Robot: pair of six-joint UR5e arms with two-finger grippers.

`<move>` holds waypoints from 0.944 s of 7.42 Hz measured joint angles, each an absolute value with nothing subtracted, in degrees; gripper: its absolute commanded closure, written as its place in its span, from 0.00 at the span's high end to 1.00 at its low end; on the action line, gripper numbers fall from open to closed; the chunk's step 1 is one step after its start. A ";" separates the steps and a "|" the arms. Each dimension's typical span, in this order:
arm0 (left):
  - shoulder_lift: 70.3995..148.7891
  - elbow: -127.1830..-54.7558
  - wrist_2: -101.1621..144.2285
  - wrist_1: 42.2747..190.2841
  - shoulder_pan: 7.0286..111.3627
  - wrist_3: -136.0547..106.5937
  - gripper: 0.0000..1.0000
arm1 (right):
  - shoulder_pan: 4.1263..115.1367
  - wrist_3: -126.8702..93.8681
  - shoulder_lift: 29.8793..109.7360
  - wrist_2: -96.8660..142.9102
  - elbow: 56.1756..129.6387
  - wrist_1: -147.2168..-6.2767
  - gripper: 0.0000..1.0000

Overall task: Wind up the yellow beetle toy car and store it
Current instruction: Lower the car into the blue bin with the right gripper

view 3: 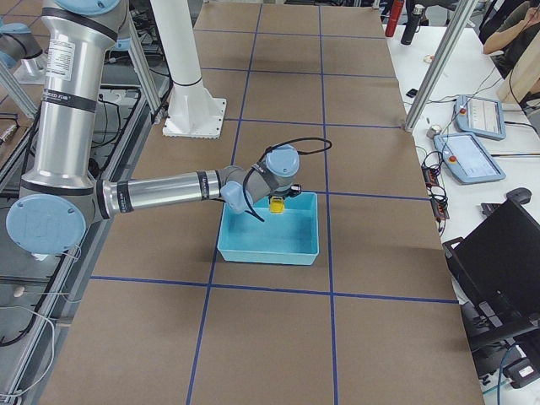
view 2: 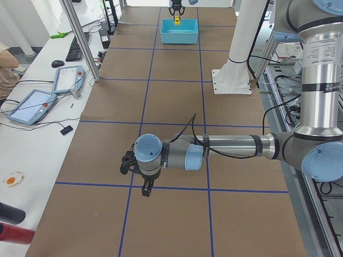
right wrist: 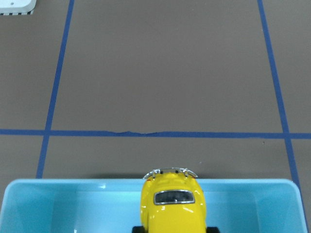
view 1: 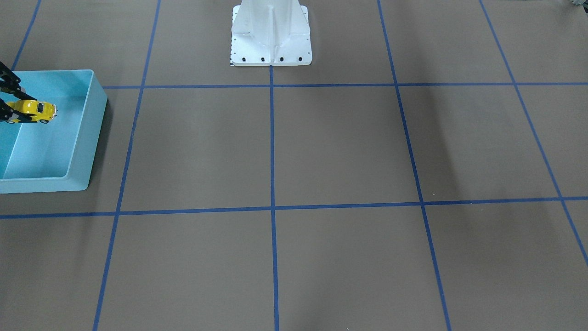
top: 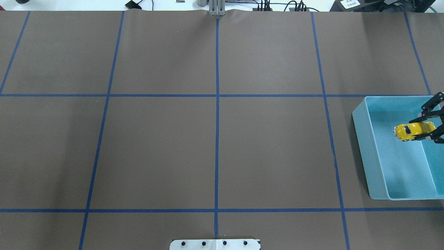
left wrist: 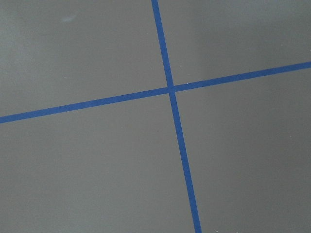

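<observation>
Two fingers of the right claw are drawn in narrowly on the flanks of the yellow beetle toy car, pinching the half of it nearest the wrist. The car's long axis runs straight out from the claw, in line with its reach. The free end, tipped with a silver bumper, points away from the wrist. The nose hangs down, and the roof and wheels face sideways. In the right wrist view the car sits at bottom centre, with a small dark window in view and the bumper at its far tip.

Under and around the claw is the light blue bin. The claw holds the car over the bin's interior, and the bin wall beside the bumper stands apart from it. The wheels do not touch the bin floor.

Ahead of the claw, past that wall, the brown table stretches away, marked into squares by blue tape. The white foot of a post stands well off to the claw's side.

The left claw is far from the right one, toward the other end of the table, and hangs over bare brown surface near a tape line. Only the side camera shows it, and it stands wide open. Its own wrist view shows nothing but a tape crossing.
</observation>
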State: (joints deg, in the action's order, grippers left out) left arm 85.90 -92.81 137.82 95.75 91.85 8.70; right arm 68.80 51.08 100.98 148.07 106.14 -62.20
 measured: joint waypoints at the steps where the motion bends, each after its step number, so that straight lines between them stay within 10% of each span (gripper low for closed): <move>1: 85.92 -92.81 137.81 95.75 91.85 8.70 1.00 | 68.80 51.43 101.08 147.89 103.40 -60.22 0.00; 7: 85.88 -92.75 137.81 95.71 91.87 8.75 1.00 | 68.19 51.12 100.05 148.06 93.47 -51.94 0.00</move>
